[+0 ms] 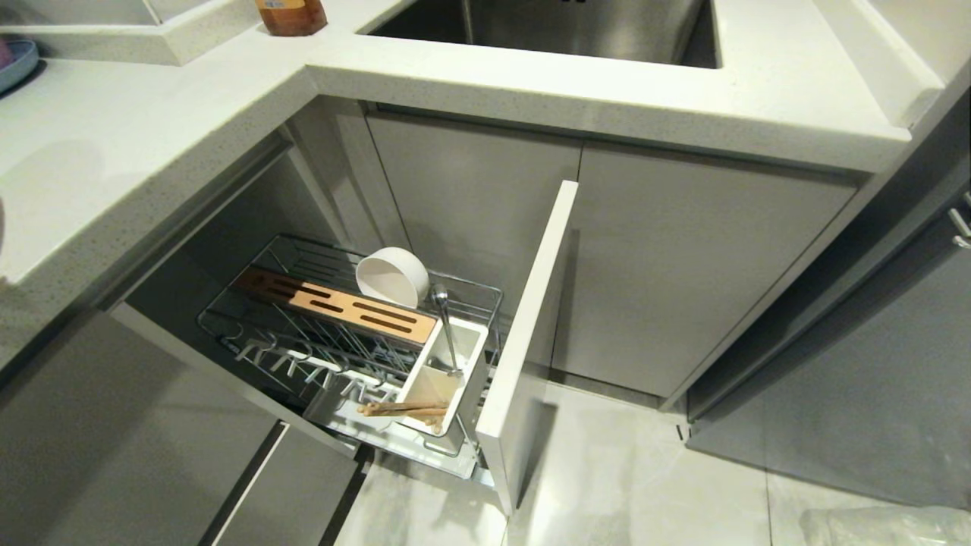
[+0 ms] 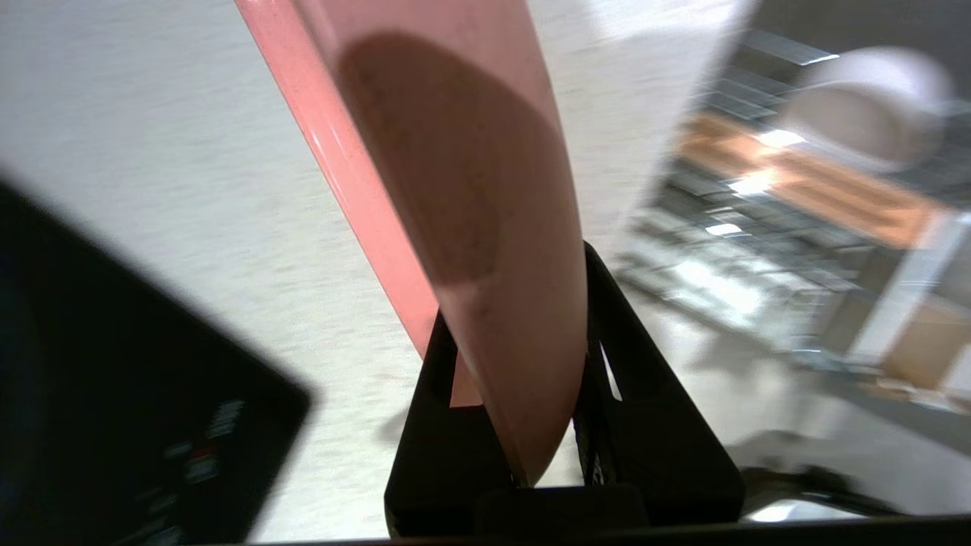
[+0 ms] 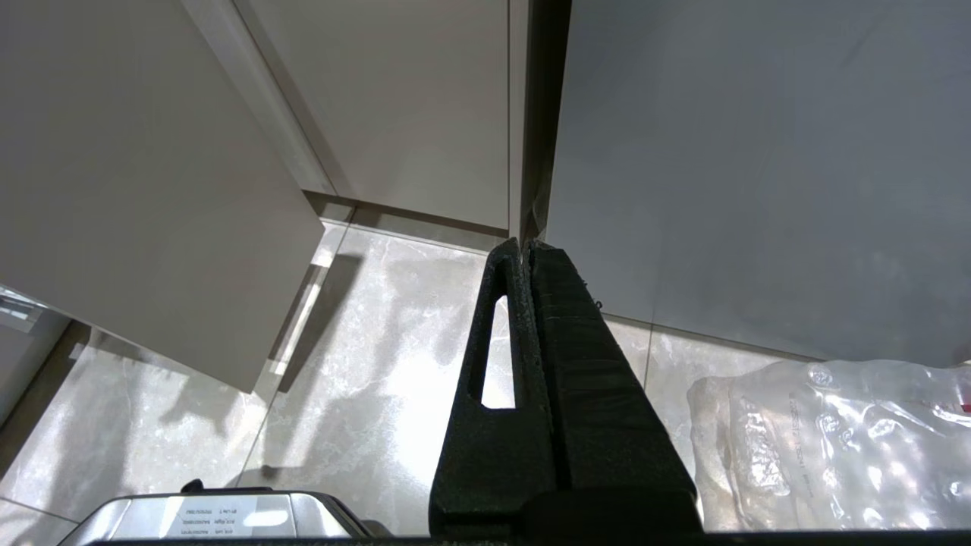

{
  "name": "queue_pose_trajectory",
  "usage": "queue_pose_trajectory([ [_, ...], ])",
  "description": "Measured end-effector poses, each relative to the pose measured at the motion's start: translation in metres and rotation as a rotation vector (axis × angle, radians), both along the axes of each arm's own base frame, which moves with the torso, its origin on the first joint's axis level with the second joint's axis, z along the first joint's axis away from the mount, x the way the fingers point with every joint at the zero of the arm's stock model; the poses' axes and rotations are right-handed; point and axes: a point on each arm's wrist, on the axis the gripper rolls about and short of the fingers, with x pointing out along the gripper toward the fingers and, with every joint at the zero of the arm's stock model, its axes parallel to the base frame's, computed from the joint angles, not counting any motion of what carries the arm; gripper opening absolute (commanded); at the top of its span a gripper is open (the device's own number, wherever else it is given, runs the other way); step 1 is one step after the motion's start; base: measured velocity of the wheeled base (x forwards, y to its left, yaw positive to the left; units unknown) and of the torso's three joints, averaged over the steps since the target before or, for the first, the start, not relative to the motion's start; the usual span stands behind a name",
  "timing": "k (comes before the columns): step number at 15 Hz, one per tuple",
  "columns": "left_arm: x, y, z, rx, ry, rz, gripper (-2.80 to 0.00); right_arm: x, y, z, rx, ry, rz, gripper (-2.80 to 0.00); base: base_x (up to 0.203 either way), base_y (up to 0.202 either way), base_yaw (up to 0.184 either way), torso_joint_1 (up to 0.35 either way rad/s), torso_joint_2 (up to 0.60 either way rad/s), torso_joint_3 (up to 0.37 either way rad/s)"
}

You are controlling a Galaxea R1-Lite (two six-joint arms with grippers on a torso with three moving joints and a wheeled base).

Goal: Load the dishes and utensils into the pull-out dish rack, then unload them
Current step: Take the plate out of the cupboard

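Observation:
My left gripper (image 2: 516, 303) is shut on the rim of the pink plate (image 2: 485, 189), which stands on edge over the white countertop (image 2: 190, 189); this gripper is outside the head view. The pull-out dish rack (image 1: 227, 334) stands drawn out below the counter, with its pale-grey front panel (image 1: 531, 334). A white bowl (image 1: 393, 277) leans on its side behind the slotted wooden block (image 1: 334, 305). The metal spoon (image 1: 447, 334) and the wooden chopsticks (image 1: 402, 410) sit in the white utensil box (image 1: 474, 356). My right gripper (image 3: 527, 246) hangs shut and empty over the floor.
A steel sink (image 1: 569, 30) and an amber bottle (image 1: 292, 15) are on the counter at the back. A blue plate (image 1: 15, 61) sits at the far left. A clear plastic bag (image 3: 834, 447) lies on the floor by grey cabinet doors.

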Motion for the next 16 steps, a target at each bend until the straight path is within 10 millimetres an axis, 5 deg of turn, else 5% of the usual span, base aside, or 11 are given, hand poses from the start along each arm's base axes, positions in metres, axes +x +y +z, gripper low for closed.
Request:
queue_pose_trajectory([
  [10, 0.083, 0.028, -0.021, 0.203, 0.234, 0.454, -2.8, 0.0, 0.0, 0.0, 0.0, 0.0, 0.0, -2.8, 0.0, 0.0, 0.0, 0.0, 0.0, 0.0],
  [16, 0.125, 0.041, -0.038, 0.245, 0.313, 0.545, -2.8, 0.0, 0.0, 0.0, 0.0, 0.0, 0.0, -2.8, 0.0, 0.0, 0.0, 0.0, 0.0, 0.0],
])
